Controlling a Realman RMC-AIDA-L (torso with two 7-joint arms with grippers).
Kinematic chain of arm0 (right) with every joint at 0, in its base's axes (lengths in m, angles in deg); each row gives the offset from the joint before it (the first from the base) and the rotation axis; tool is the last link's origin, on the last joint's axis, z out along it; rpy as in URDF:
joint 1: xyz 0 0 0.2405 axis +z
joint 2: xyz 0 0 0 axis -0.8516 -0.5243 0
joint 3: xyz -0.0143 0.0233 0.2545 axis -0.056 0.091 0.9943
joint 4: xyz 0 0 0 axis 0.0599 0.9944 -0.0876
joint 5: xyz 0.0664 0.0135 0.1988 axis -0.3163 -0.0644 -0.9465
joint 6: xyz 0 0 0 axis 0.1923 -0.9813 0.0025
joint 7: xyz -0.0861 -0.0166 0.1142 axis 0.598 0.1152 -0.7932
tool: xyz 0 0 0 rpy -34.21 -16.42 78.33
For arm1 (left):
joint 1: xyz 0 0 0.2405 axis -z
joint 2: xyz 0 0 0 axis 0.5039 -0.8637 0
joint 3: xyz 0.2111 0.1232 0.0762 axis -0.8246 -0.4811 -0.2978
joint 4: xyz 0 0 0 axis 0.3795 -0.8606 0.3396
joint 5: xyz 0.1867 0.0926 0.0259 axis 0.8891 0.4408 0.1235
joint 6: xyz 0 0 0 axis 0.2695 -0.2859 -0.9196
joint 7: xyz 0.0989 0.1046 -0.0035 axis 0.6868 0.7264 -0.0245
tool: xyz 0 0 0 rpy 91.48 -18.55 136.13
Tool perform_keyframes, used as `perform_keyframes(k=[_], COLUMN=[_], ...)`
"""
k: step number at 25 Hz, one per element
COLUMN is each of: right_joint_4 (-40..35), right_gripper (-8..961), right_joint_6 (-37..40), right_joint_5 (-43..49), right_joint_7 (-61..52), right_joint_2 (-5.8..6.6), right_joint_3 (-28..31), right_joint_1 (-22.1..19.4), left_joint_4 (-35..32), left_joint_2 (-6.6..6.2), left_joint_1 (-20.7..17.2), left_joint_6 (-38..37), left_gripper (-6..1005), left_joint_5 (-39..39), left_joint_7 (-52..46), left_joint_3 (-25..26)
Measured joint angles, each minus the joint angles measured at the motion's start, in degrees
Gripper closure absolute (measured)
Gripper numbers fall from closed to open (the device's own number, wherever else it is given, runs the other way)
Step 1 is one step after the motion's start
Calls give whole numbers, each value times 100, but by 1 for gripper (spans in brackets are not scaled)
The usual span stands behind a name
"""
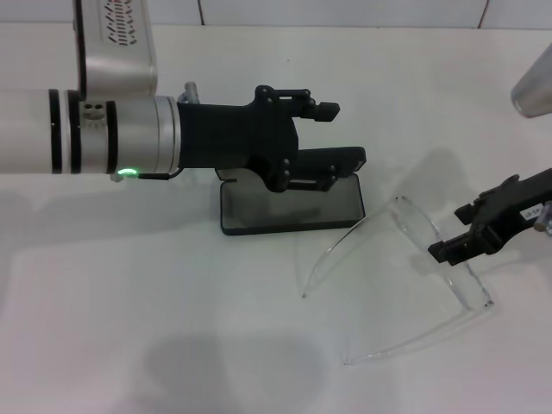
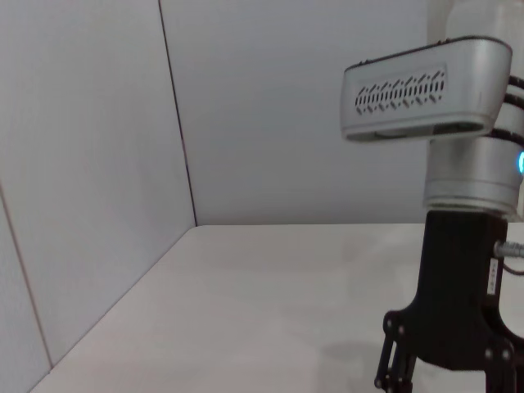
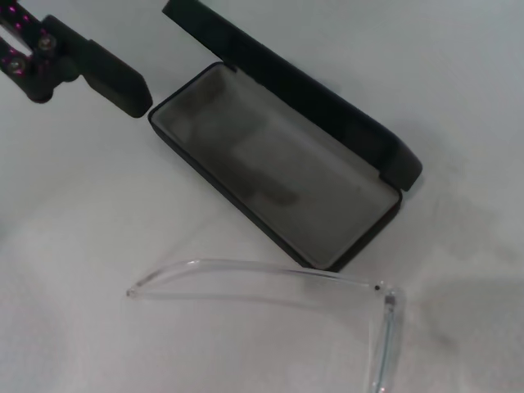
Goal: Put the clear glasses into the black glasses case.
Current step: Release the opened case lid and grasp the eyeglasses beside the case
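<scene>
The clear glasses (image 1: 405, 276) lie on the white bench (image 1: 172, 328), toward the robot's right and just nearer the robot than the black glasses case (image 1: 289, 207). They are wholly transparent and frameless, with one curved wraparound lens and thin clear arms spread open; in the right wrist view one arm (image 3: 246, 274) runs long and straight to a small dark hinge dot at the lens corner.

The case stands open on the bench, close beside the glasses but not touching them. Its shallow tray shows a dark grey lining (image 3: 270, 184), the corners are rounded, and the black lid (image 3: 311, 90) is tipped back on the far side.

The left gripper (image 1: 323, 142) reaches in from the robot's left over the case's lid side. Its jaws are spread: one fingertip hangs above and behind the case, the other lies low along the lid.

The right gripper (image 1: 453, 246) sits at the right end of the glasses, its black jaws over the lens corner; they are part open, not clenched on the lens.
</scene>
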Motion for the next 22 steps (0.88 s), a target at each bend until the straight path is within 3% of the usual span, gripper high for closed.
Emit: perform_keyframes(k=[16, 22], right_joint_4=[773, 877], right_gripper=[357, 495], right_joint_6=[-716, -781], right_joint_5=[-28, -32], right_joint_7=[54, 55], right_joint_2=[-7, -7], right_joint_3=[-527, -644], right_joint_1=[179, 216], left_joint_4=[169, 170], left_joint_2=[5, -1], left_joint_1=[42, 43], left_joint_6=[61, 60], left_gripper=[283, 283], left_joint_5=[13, 13], left_joint_7=[281, 283], left_joint_3=[-24, -23])
